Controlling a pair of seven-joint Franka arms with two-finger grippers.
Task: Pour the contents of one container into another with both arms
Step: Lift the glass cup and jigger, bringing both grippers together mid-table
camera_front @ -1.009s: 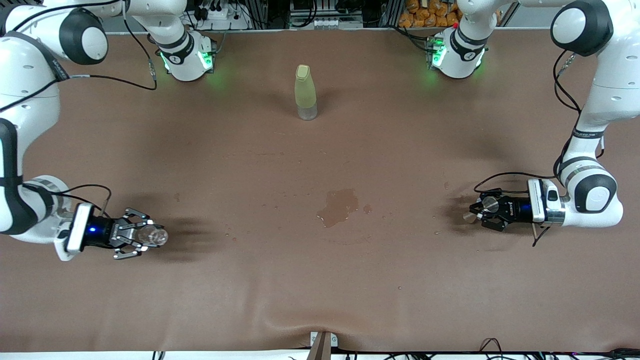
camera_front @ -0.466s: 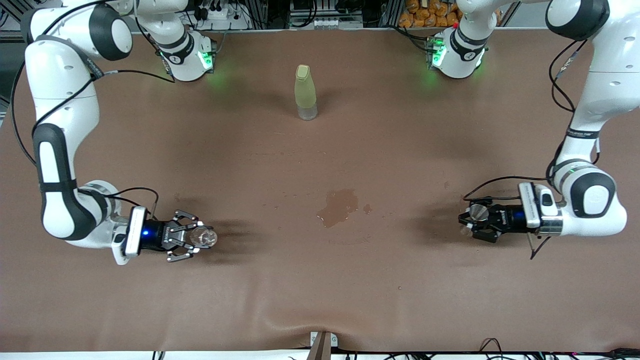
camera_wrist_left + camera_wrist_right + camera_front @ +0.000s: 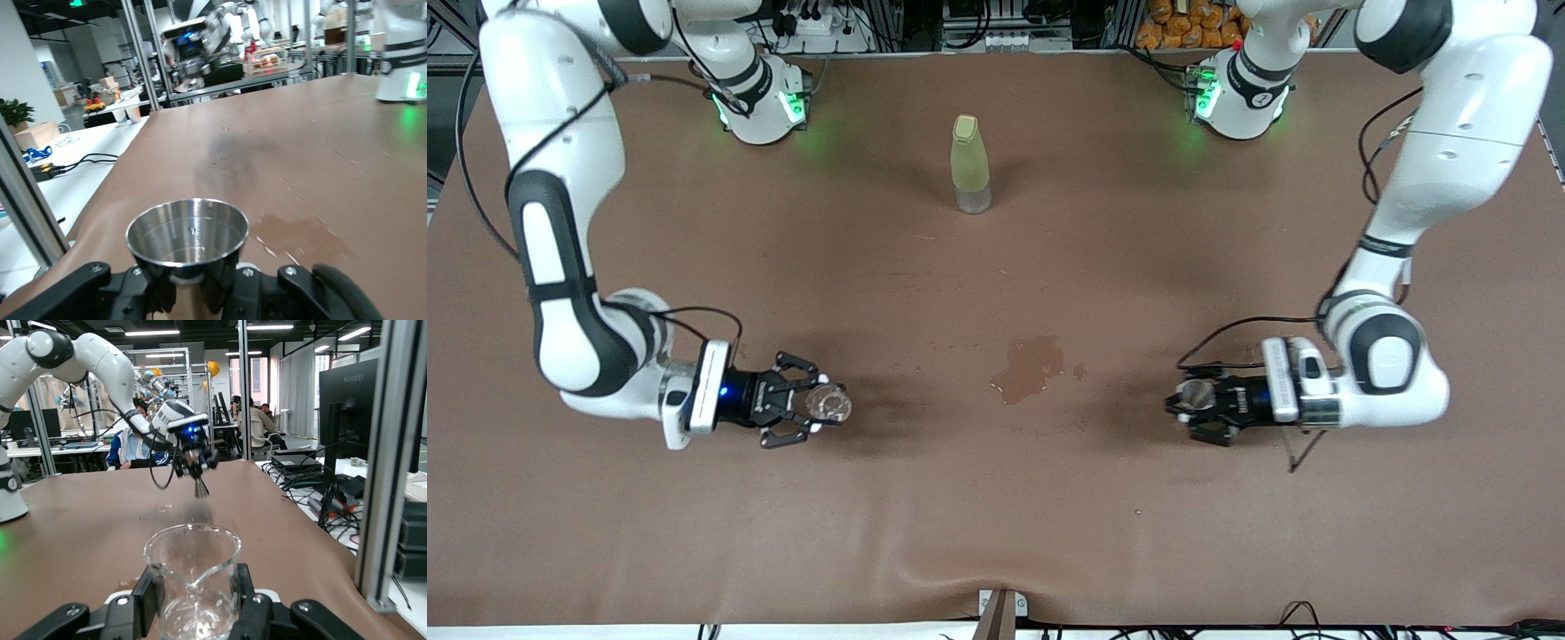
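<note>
- The right tool (image 3: 829,404) was found clamped on the clear glass cup (image 3: 827,404), carried above the bench (image 3: 996,516) toward the right arm's end.
- In the right wrist view the glass cup (image 3: 192,583) was seen upright between the closed fingers (image 3: 148,590), spout lip forward; a little liquid appeared to sit at its bottom.
- The left tool (image 3: 1199,404) was found clamped on the silver metal cup (image 3: 1197,396), carried above the bench toward the left arm's end.
- In the left wrist view the metal cup (image 3: 187,233) was seen upright, its rim level.
- Compared with a second earlier, both tools had been moved inward toward the middle of the bench, each grip unchanged.
- The two cups were still well apart, with a wet patch (image 3: 1030,366) on the bench between them.
- The yellow-green bottle (image 3: 969,164) was left untouched, farther from the front camera.
- It was judged that the approach was under way and pouring had not begun.
</note>
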